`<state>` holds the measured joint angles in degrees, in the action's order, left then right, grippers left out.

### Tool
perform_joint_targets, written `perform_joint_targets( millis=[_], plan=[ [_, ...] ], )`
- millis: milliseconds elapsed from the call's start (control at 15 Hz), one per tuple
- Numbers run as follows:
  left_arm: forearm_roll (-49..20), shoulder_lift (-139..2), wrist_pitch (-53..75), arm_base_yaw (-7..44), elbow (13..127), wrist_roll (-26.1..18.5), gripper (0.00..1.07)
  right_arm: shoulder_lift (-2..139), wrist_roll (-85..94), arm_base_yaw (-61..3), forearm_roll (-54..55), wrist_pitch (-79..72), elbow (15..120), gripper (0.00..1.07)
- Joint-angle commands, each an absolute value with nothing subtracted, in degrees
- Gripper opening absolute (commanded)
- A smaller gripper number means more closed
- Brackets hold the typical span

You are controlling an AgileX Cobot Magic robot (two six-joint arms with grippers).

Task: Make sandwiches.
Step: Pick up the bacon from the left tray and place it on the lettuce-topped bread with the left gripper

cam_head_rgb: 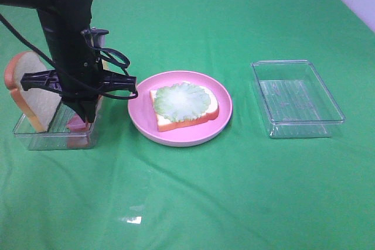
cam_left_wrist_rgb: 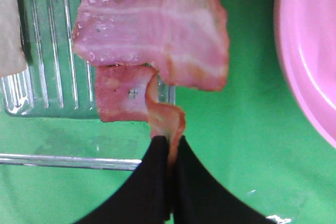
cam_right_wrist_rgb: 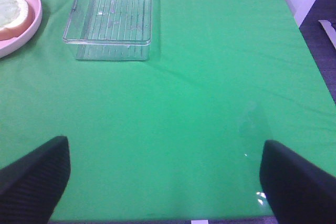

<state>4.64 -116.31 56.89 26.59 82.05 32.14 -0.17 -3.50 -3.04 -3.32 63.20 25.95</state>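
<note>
Left gripper (cam_left_wrist_rgb: 169, 142) is pinched shut on a reddish-pink toy bacon strip (cam_left_wrist_rgb: 152, 35) by the desk's left edge. Already plated are a white crusted bread slice (cam_head_rgb: 181, 124) and ruffled green lettuce (cam_head_rgb: 183, 100); bacon, cheese, top slice judged outstanding.

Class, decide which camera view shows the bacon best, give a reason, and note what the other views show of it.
Left wrist: the bacon fills the frame, one end pinched in the left gripper's shut jaws. Exterior high shows only a pink scrap under the arm; right wrist shows none.
</note>
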Motion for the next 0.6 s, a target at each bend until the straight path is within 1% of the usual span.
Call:
perform_joint_targets(
  millis=[67, 600],
  plan=[
    [4.76, -115.91, 58.33, 26.87, 82.28, 32.49, 0.00, -1.72, -2.92, -2.75, -3.50, 63.08, 25.84, 0.95],
    [4.76, -115.85, 59.82, 26.81, 83.31, 32.43, 0.00, -1.72, -2.92, -2.75, -3.50, 63.08, 25.84, 0.95]
  ],
)
